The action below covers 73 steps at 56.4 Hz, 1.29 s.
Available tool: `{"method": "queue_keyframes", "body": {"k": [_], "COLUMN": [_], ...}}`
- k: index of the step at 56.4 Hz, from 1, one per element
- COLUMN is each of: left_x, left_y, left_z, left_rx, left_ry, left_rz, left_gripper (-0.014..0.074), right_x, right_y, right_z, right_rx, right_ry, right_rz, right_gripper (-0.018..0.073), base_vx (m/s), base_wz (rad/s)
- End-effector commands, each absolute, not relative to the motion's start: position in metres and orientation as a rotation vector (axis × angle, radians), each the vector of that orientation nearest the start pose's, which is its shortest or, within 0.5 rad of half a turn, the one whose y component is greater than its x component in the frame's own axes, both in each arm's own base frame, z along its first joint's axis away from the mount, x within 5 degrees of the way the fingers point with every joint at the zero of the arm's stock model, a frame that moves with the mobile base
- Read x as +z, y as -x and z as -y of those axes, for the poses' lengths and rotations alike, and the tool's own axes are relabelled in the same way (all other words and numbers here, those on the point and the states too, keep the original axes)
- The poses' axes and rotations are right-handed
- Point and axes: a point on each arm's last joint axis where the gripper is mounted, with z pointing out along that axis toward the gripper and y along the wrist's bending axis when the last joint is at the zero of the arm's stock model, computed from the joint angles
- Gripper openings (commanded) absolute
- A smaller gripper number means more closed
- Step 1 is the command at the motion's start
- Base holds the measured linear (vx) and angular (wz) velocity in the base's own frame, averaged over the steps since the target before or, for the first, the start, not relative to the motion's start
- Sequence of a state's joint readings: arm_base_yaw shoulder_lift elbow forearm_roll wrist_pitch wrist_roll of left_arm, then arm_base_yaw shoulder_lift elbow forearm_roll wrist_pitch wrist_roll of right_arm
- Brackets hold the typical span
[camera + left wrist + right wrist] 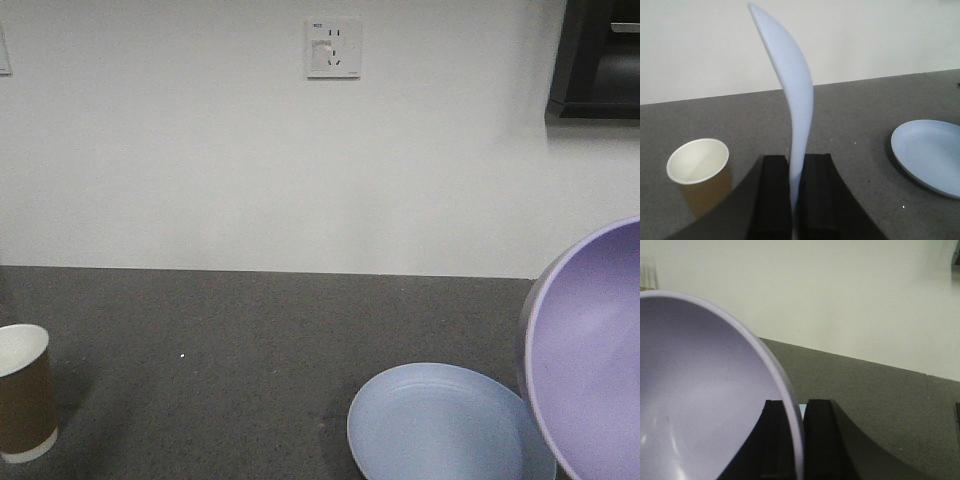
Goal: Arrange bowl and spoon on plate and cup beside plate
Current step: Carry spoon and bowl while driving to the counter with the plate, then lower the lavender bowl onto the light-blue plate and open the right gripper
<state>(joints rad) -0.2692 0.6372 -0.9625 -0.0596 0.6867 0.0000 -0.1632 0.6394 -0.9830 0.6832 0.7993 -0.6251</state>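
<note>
My left gripper (796, 165) is shut on the pale blue spoon (792, 85), which stands upright out of the jaws above the dark counter. My right gripper (799, 407) is shut on the rim of the lavender bowl (700, 400), held tilted in the air. In the front view the bowl (590, 350) hangs at the right edge, over the right side of the pale blue plate (440, 425). The plate (932, 155) lies flat on the counter. The brown paper cup (22, 392) stands upright at the far left, also seen left of the fingers in the left wrist view. Neither gripper shows in the front view.
The dark speckled counter (230, 350) runs back to a white wall carrying a socket (333, 47). A dark cabinet (595, 60) hangs at the upper right. A seam in the counter (928, 405) shows in the right wrist view.
</note>
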Motion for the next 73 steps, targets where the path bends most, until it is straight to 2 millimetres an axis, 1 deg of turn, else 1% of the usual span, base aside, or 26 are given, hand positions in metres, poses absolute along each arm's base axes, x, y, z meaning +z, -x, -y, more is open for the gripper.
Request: {"method": "queue_keyframes", "body": {"k": [1, 22, 67, 73], "left_x": [0.4329, 0.4326, 0.4326, 0.4326], "left_y": [-0.0987, -0.0997, -0.0997, -0.0997], "left_z": [0.0316, 0.0319, 0.0319, 0.0319], "left_rx": [-0.279, -0.279, -0.279, -0.279], "left_ry": [-0.218, -0.218, -0.218, -0.218], "left_rz": [-1.726, -1.729, -1.729, -1.729], "left_gripper": [-0.0006, -0.0006, -0.0006, -0.0006], "right_x": [0.4424, 0.4424, 0.4423, 0.4435], "right_y": [-0.0987, -0.0987, -0.0987, -0.0984], "right_z": [-0.0239, -0.0239, -0.0240, -0.0254], "right_rx": [0.227, 0.227, 0.227, 0.259], "right_ry": [0.235, 0.235, 0.236, 0.227], "right_rz": [-1.680, -1.680, -1.680, -1.671], "right_gripper": [-0.0009, -0.0009, -0.0009, -0.0009], "base_vx": [0.25, 0.15, 0.00, 0.00], "base_wz": [-0.20, -0.11, 0.00, 0.00]}}
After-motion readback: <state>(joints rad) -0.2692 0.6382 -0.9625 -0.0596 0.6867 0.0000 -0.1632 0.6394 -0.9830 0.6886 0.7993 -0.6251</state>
